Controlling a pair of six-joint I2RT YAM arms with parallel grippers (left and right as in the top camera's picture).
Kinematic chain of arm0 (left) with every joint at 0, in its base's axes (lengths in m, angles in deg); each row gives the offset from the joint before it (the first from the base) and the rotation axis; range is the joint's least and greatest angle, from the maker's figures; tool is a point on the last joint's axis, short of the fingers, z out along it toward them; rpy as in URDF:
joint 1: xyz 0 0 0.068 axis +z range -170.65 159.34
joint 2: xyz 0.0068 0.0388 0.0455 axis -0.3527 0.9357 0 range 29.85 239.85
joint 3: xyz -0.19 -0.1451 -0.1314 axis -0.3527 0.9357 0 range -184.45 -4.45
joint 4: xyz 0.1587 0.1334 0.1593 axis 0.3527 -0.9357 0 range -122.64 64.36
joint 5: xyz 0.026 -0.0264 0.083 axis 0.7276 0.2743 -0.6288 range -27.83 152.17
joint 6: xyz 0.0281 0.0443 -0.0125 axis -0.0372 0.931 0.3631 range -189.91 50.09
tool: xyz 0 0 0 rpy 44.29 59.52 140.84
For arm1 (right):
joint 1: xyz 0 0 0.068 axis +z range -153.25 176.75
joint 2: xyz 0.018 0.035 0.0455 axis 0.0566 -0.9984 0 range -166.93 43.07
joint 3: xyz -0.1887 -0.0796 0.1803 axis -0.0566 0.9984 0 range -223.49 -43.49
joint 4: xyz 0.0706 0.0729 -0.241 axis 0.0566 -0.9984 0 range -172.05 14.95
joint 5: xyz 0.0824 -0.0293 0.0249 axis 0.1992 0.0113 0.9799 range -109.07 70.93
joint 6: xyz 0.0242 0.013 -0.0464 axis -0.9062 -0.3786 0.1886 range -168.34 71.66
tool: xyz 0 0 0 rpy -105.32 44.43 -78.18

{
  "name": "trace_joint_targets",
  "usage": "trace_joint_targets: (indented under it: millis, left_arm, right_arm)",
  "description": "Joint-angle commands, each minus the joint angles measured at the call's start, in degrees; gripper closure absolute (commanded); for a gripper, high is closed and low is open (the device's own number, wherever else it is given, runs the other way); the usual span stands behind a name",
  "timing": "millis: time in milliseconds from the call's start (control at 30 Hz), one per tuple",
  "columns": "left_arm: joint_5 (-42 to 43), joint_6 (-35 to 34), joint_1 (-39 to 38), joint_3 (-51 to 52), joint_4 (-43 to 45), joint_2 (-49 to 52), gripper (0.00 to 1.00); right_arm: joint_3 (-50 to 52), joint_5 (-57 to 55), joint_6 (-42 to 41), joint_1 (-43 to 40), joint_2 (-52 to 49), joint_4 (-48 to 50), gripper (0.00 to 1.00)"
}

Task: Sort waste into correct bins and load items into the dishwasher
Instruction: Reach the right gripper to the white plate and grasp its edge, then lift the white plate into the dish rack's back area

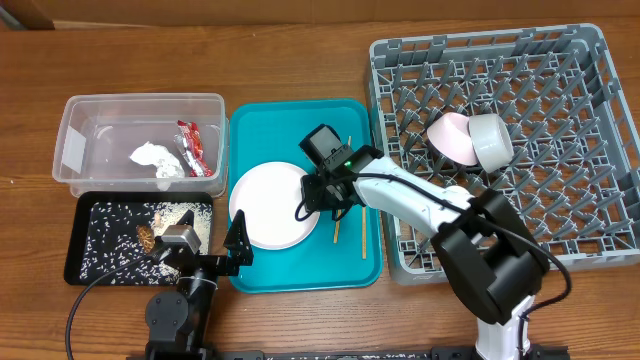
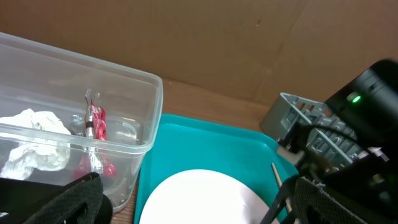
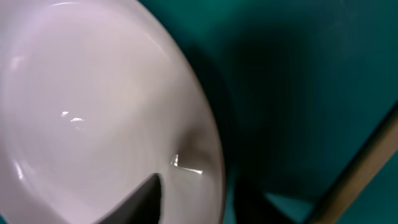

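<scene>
A round white plate [image 1: 272, 205] lies on the teal tray [image 1: 300, 272]. My right gripper [image 1: 318, 195] is down at the plate's right rim. In the right wrist view one dark fingertip [image 3: 144, 200] rests over the plate [image 3: 93, 106] just inside its rim, and the other finger is lost in shadow beyond the rim. Two chopsticks [image 1: 362, 235] lie on the teal tray beside the plate. My left gripper [image 1: 205, 250] stands open and raised between the black tray [image 1: 100, 268] and the teal tray, holding nothing. The grey dish rack [image 1: 600, 150] holds a pale bowl [image 1: 452, 140] and a white cup [image 1: 492, 140].
The clear tub [image 1: 75, 150] at the back left holds a white napkin [image 1: 152, 157] and a red-and-white wrapper [image 1: 190, 145]. Rice grains and brown bits [image 1: 147, 238] lie scattered in the black tray. The right arm reaches across the rack's front left corner.
</scene>
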State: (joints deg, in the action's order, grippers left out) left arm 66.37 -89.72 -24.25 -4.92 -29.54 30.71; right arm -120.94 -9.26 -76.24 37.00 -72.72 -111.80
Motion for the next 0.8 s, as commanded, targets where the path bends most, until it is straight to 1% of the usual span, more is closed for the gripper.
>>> trace_joint_targets:
  millis: [0,33,133,300,433,467,533,567,633,700,767]
  left_arm:
    - [-0.33,-0.98,0.57,0.20,-0.22,-0.50,0.00]
    - [-0.33,-0.98,0.57,0.20,-0.22,-0.50,0.00]
    - [-0.33,-0.98,0.57,0.20,-0.22,-0.50,0.00]
    - [-0.33,-0.98,0.57,0.20,-0.22,-0.50,0.00]
    - [-0.33,-0.98,0.57,0.20,-0.22,-0.50,0.00]
    - [-0.31,-0.98,0.57,0.20,-0.22,-0.50,0.00]
    - [-0.33,-0.98,0.57,0.20,-0.22,-0.50,0.00]
    - [-0.33,-0.98,0.57,0.20,-0.22,-0.50,0.00]
    - [-0.33,-0.98,0.57,0.20,-0.22,-0.50,0.00]
    - [-0.33,-0.98,0.57,0.20,-0.22,-0.50,0.00]
    - [-0.33,-0.98,0.59,0.20,-0.22,-0.50,0.00]
  right_arm:
    - [-0.48,0.35,-0.83,-0.70,-0.48,0.35,0.92]
    - [-0.79,0.33,-0.85,-0.74,-0.48,0.02,0.96]
    - [-1.81,-1.70,-0.85,-0.79,0.13,-2.10,0.96]
    - [-3.39,-11.47,-2.56,-0.85,4.37,-5.86,0.96]
    - [-3.43,-24.28,-2.56,-1.60,14.47,-7.50,0.96]
    - [-3.43,-30.88,-2.54,-2.45,18.82,-8.28,0.96]
    - [-3.43,-38.40,-2.54,-3.98,23.91,-9.31,0.96]
    - [-3.43,-42.56,-2.54,-5.49,27.47,-10.10,0.96]
    - [-3.43,-47.21,-2.54,-7.82,31.28,-10.99,0.96]
    - [-3.43,-53.53,-2.54,-12.24,35.28,-11.45,0.96]
    - [-3.43,-57.11,-2.51,-15.06,36.37,-11.37,0.96]
